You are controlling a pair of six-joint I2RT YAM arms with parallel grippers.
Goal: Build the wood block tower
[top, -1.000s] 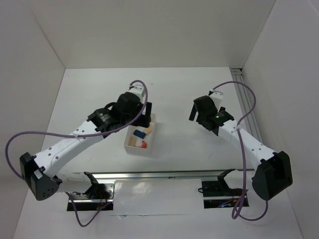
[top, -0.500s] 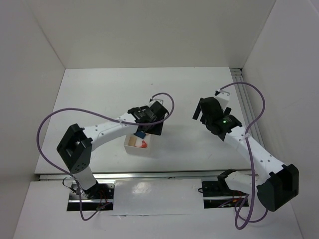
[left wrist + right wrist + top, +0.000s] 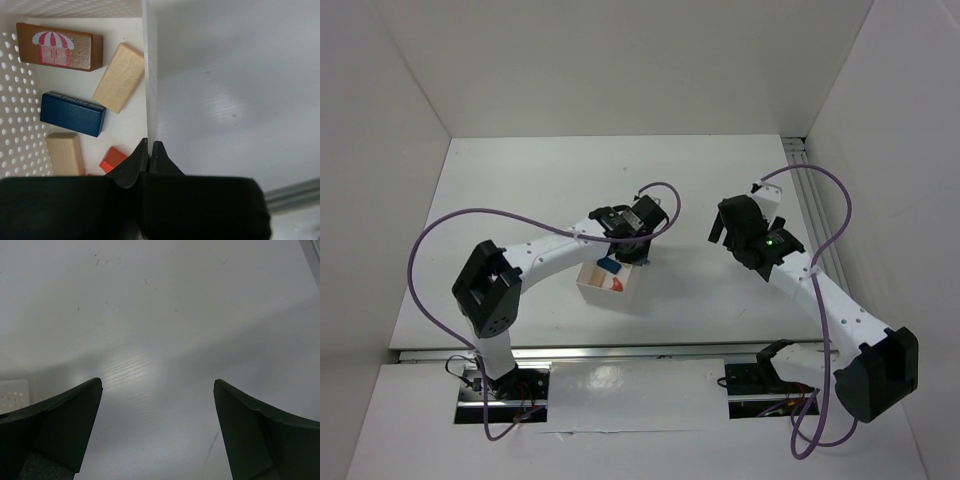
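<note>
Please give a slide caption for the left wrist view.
Left gripper pinching the white tub by its wall; inside lie a brown block, blue block, pale blocks and orange-red block.

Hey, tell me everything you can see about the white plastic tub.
The tub is small, white, rectangular and open-topped, of thin translucent-looking plastic with perforated walls. It is near the middle of the table and holds five wood blocks: brown, blue, orange-red and two pale. The left gripper is shut on one wall's rim.

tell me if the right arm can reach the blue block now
Probably not easily: the left tool clamps the tub wall beside the blue block, crowding it, and the open right tool sits apart.
</note>
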